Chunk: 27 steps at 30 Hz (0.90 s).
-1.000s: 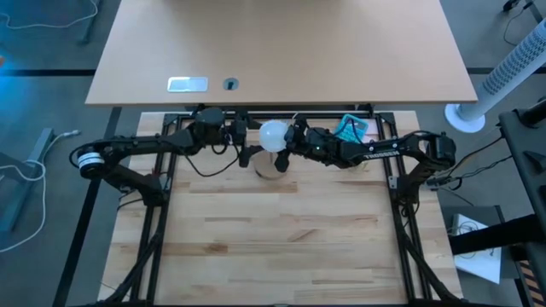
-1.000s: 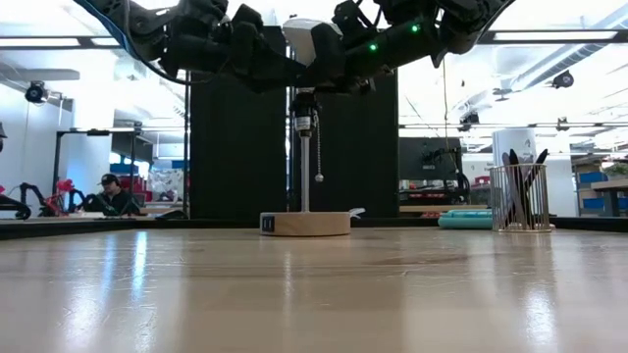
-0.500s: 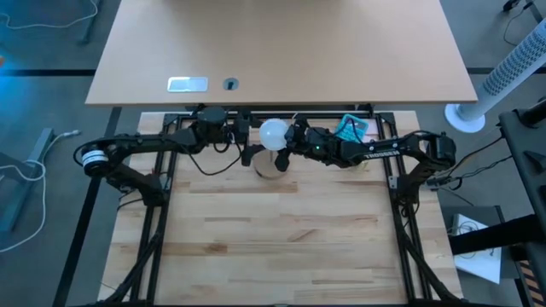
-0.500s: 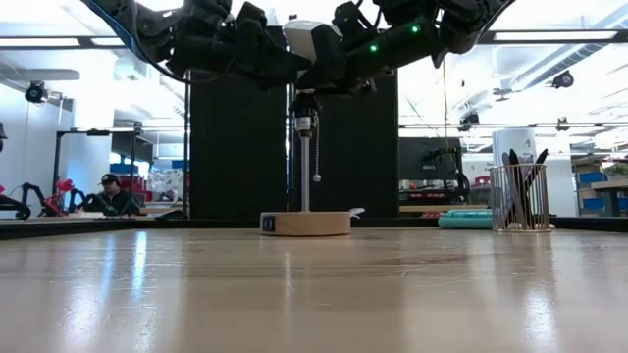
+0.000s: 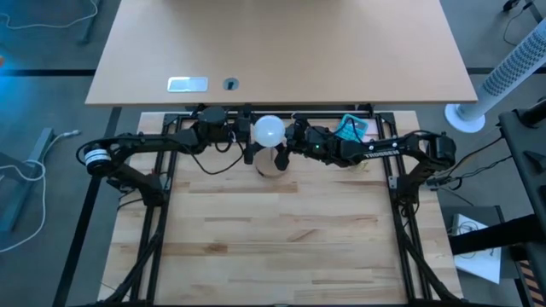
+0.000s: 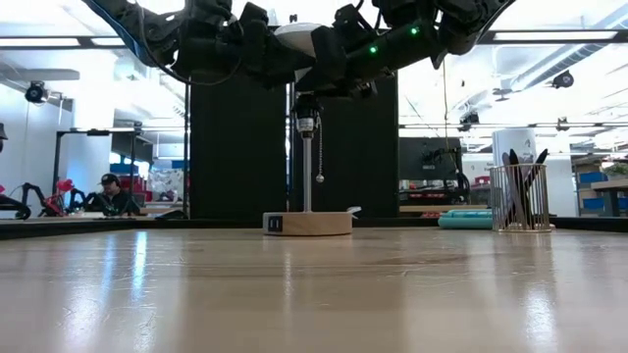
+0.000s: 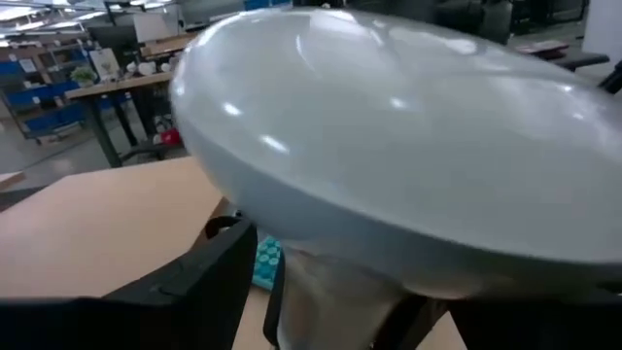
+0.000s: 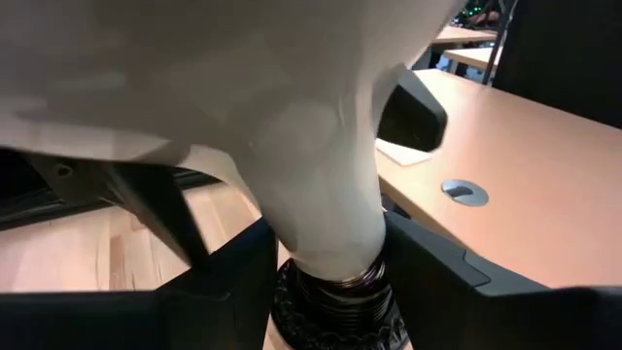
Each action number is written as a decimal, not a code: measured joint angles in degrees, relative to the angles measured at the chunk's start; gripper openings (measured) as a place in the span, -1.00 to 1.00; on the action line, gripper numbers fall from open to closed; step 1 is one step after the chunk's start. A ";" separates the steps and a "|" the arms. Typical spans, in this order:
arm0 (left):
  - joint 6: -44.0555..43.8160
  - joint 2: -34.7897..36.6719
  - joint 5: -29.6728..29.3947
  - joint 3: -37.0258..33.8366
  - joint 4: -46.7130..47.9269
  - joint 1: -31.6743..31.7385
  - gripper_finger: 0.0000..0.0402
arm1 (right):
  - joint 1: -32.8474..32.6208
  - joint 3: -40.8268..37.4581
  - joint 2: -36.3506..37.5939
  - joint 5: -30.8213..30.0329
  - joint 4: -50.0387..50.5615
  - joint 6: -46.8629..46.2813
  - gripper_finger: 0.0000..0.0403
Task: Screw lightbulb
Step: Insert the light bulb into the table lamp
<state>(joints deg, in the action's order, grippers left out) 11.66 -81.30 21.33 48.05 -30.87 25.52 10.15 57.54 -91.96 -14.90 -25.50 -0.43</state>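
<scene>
High view shows both arms meeting over the far edge of the table (image 5: pixel 256 239), right above the round wooden base (image 5: pixel 271 167) of the lamp stand.

The largest risk, as I judge it, is the whole stand tipping or sliding: it is a thin post (image 6: pixel 307 176) on a small base, and two arms are pushing at its top from opposite sides. Any sideways force there could lever the base off the wood.

Next is cross-threading. In the right wrist view the metal thread of the lightbulb (image 8: pixel 321 209) sits at the mouth of the black socket (image 8: pixel 335 306) with thread turns exposed, so it looks only partly in. If the bulb is turned while leaning, it could jam or pop out.

Smallest: the pull chain (image 6: pixel 319 147) hanging beside the post might snag a finger.

The lightbulb (image 5: pixel 270 130) stands upright on the socket at the top of the post, globe upward. The left pincer (image 5: pixel 248 130) comes in from the left and is spread wide around the globe; its fingers (image 7: pixel 194 282) lie beside and under the white dome, though I cannot see whether they press on it. The right pincer (image 5: pixel 288 139) comes from the right at the narrow neck, its dark fingers (image 8: pixel 224 282) fairly close together on either side of the neck just above the socket; whether they grip it I cannot tell.
</scene>
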 joint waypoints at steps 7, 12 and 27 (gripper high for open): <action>-3.63 0.00 -0.69 -0.02 -1.43 0.77 0.42 | 0.04 0.00 -0.02 0.00 0.05 -0.09 -0.13; -7.51 0.01 -1.24 -0.02 -2.73 1.85 0.31 | 0.04 0.00 -0.02 -0.02 0.09 -0.09 -0.13; -9.95 0.02 2.15 -0.07 -2.50 2.34 0.00 | 0.05 0.00 -0.02 1.13 0.04 2.86 -0.12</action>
<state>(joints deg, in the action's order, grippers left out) 1.71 -81.28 23.48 47.99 -33.37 27.86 10.20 57.54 -91.98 -13.76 -25.45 2.43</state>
